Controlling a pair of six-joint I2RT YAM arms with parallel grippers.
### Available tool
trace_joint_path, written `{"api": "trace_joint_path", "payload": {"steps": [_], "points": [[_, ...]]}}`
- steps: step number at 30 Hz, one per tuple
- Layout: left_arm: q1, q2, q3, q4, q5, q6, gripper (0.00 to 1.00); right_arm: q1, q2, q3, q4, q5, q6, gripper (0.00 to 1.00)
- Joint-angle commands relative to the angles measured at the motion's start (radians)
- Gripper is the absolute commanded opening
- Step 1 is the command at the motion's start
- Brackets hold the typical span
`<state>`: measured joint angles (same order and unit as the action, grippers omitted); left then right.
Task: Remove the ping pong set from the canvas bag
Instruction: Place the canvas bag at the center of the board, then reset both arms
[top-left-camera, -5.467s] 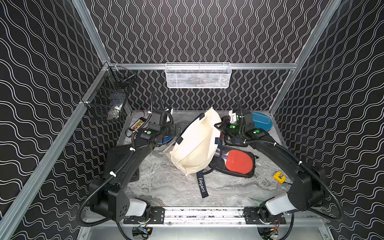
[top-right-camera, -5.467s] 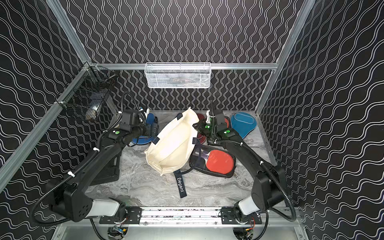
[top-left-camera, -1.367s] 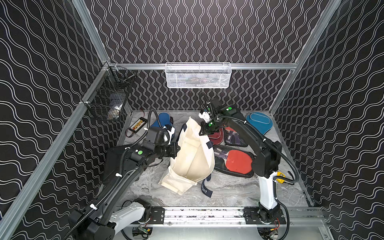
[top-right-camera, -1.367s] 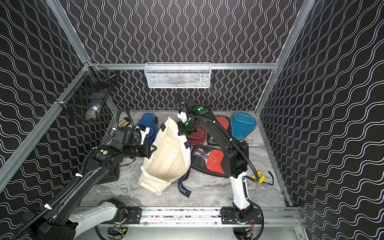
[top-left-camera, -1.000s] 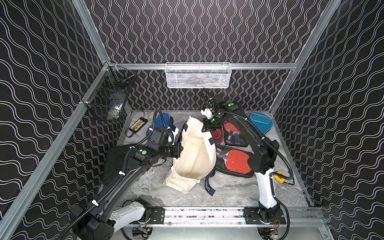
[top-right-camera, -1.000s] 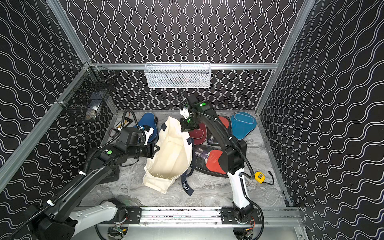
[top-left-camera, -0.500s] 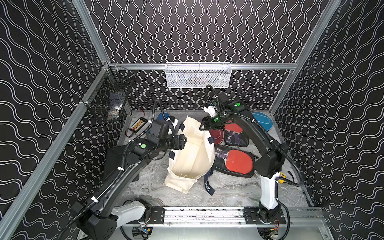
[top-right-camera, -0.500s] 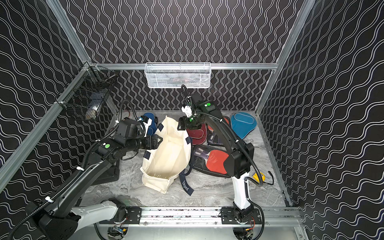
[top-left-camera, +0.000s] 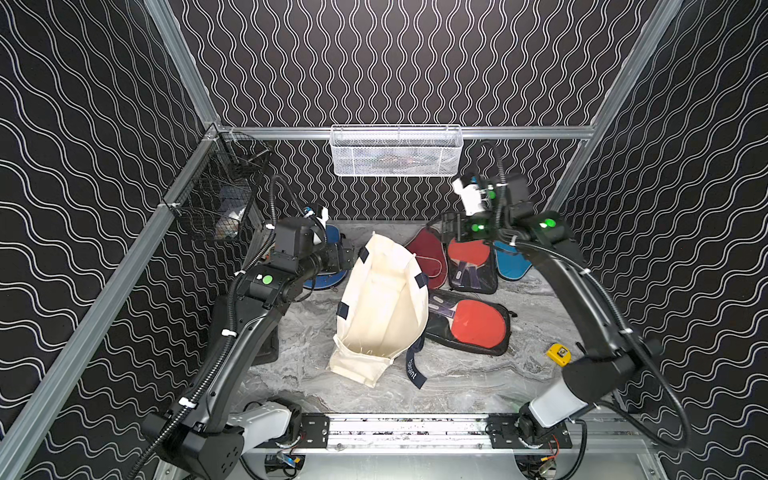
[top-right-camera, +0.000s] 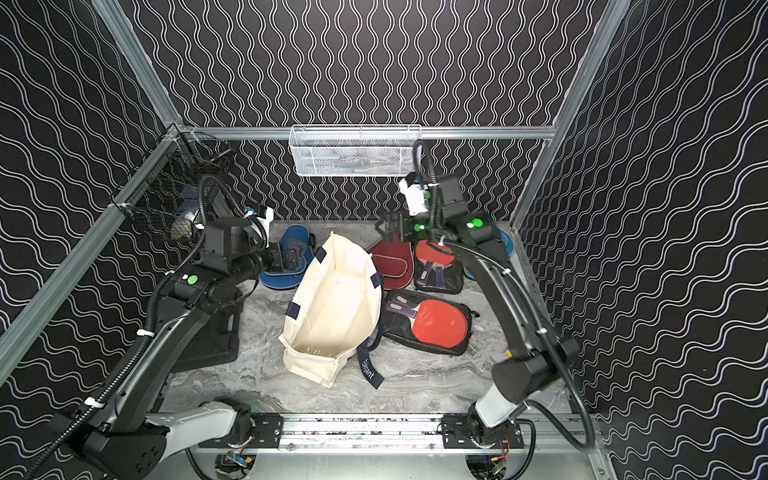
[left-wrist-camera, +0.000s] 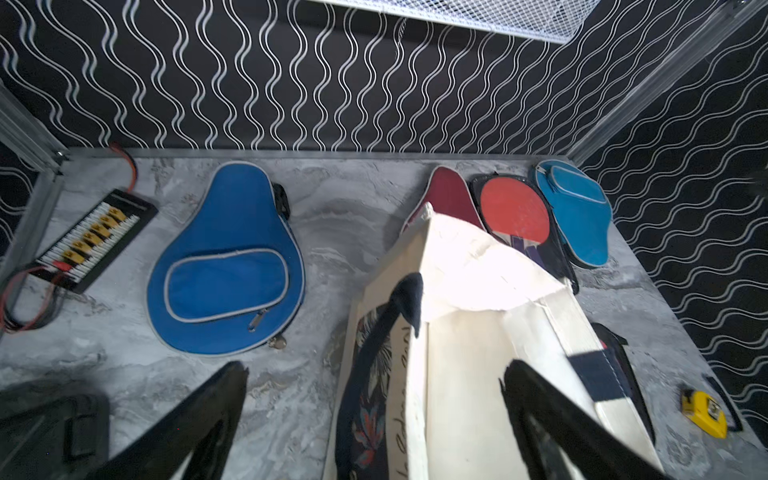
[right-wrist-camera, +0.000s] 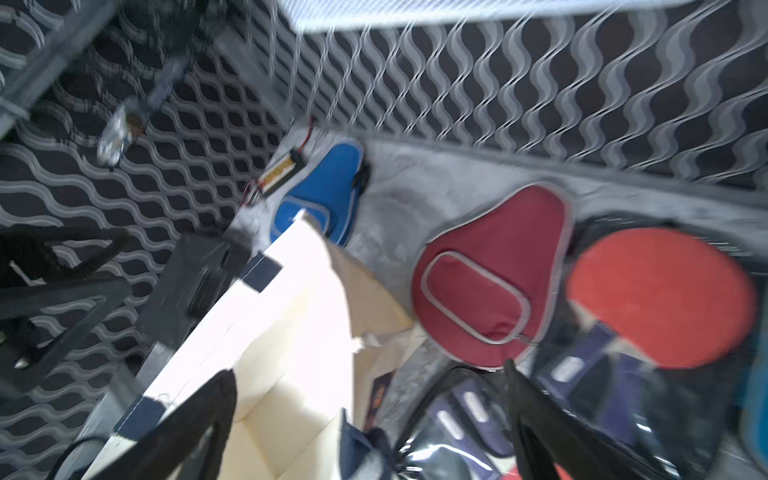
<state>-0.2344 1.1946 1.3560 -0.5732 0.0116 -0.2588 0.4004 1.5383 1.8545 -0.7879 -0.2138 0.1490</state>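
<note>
The left gripper stands open with its fingers wide apart. The left edge of the canvas bag and a navy strap lie below the gap, and nothing is clamped. The right gripper is also open and empty, raised above the maroon cover and clear of the bag. Its wrist view is blurred.

The blue cover lies under and just beyond the left gripper. A black board with yellow connectors sits farther left by the wall. A black hard case lies under the left arm. On the right side, the arm crosses over the teal cover and hides most of it in the top right view. A yellow tape measure lies near the right edge of the table.

The bag lies mid-table with its long axis running far to near. Its far end stands open and its near end is folded flat. The mouth faces up.

All five cases lie outside it. The blue and maroon covers have their narrow ends toward the back wall. The far pouch lies lengthwise with its paddle head toward the back. The near pouch lies crosswise, touching the bag, with its handle toward it.
</note>
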Motion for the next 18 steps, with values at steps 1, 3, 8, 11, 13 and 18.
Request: {"api": "trace_joint_path", "payload": {"steps": [1,3,8,11,13,18], "points": [[0.041,0.018,-0.031,0.114,-0.049,0.045,0.99,-0.052,-0.117,-0.126,0.176,0.087,-0.020,0.98],[0.078,0.053,-0.054,0.148,-0.052,0.044,0.99,-0.092,-0.196,-0.230,0.229,0.145,-0.054,0.99],[0.116,0.116,-0.187,0.334,-0.119,-0.002,0.99,-0.202,-0.297,-0.428,0.322,0.262,-0.089,0.99],[0.120,0.192,-0.240,0.401,-0.150,-0.008,0.99,-0.254,-0.316,-0.528,0.381,0.286,-0.088,0.98],[0.121,0.255,-0.263,0.427,-0.142,0.003,0.99,-0.285,-0.319,-0.586,0.418,0.288,-0.081,0.98],[0.135,0.354,-0.327,0.526,-0.127,-0.025,0.99,-0.381,-0.308,-0.748,0.548,0.203,-0.019,0.98]]}}
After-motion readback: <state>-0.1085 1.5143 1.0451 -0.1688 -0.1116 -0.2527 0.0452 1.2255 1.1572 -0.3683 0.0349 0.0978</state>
